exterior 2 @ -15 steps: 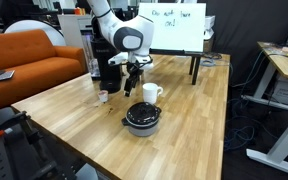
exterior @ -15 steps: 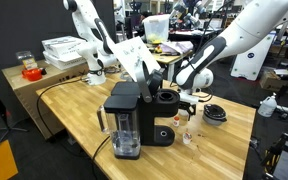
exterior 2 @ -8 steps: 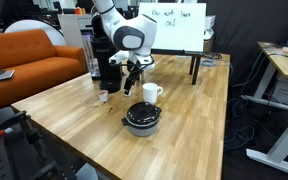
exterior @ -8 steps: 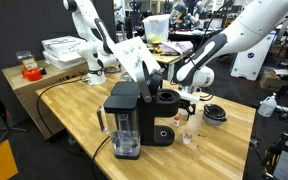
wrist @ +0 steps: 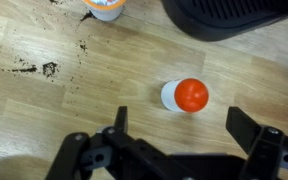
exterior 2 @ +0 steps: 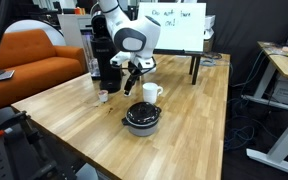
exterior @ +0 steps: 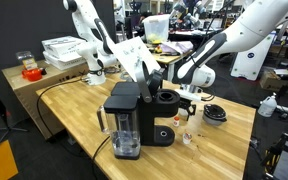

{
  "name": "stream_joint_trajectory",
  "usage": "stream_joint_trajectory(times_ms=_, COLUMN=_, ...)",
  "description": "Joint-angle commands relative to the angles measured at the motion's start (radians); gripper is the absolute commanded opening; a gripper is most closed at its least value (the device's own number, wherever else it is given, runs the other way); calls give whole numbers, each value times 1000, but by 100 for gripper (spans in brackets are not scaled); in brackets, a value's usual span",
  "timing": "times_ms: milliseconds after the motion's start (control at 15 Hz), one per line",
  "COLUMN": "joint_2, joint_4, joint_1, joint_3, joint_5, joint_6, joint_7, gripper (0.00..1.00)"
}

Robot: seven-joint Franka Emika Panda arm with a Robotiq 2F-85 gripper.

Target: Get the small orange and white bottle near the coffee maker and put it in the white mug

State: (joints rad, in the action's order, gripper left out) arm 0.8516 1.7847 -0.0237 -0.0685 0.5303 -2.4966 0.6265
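One bottle (wrist: 186, 96) under the spread hand (wrist: 179, 125), one white mug (exterior 2: 151, 93)

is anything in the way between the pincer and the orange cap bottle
Nothing visible. In the wrist view the bottle stands upright on the table, just ahead of the open pincer, with only wood between them. The coffee maker sits beyond the bottle, apart from it.

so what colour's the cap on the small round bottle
Orange cap, white bottle; wrist view.
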Motion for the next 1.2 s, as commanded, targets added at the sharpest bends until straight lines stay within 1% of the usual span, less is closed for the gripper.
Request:
stream_joint_trajectory(times_ms=0, joint_2=23, joint_4=-29, joint_1=-25, joint_3=-33, joint_5=36, joint_6=33, joint_7=-60, gripper=100)
stream_joint_trajectory(times_ms=533, joint_2=74, joint_4=-84, joint_1=-14, joint_3=-38, joint_5=28, joint_6=50, joint_7=-64, gripper=100)
stream_joint_trajectory(times_ms=600, joint_2=77, joint_4=-89, joint_1=-15, joint_3=-38, joint_5=27, joint_6=54, joint_7=-65, gripper=89)
stream_joint_trajectory(times_ms=667, joint_2=81, joint_4=-93, joint_1=-16, joint_3=-37, joint_5=27, joint_6=58, joint_7=-67, gripper=80)
stream_joint_trajectory(times_ms=733, joint_2=85, joint_4=-99, joint_1=-16, joint_3=-37, joint_5=27, joint_6=61, joint_7=-69, gripper=68)
stream_joint_trajectory(times_ms=800, joint_2=90, joint_4=-106, joint_1=-18, joint_3=-39, joint_5=28, joint_6=64, joint_7=-73, gripper=60)
stream_joint_trajectory(times_ms=867, joint_2=93, joint_4=-110, joint_1=-19, joint_3=-39, joint_5=28, joint_6=66, joint_7=-75, gripper=54)
stream_joint_trajectory(times_ms=1000, joint_2=96, joint_4=-116, joint_1=-20, joint_3=-39, joint_5=28, joint_6=70, joint_7=-78, gripper=38)
stream_joint_trajectory(times_ms=1133, joint_2=97, joint_4=-121, joint_1=-21, joint_3=-36, joint_5=27, joint_6=77, joint_7=-78, gripper=25)
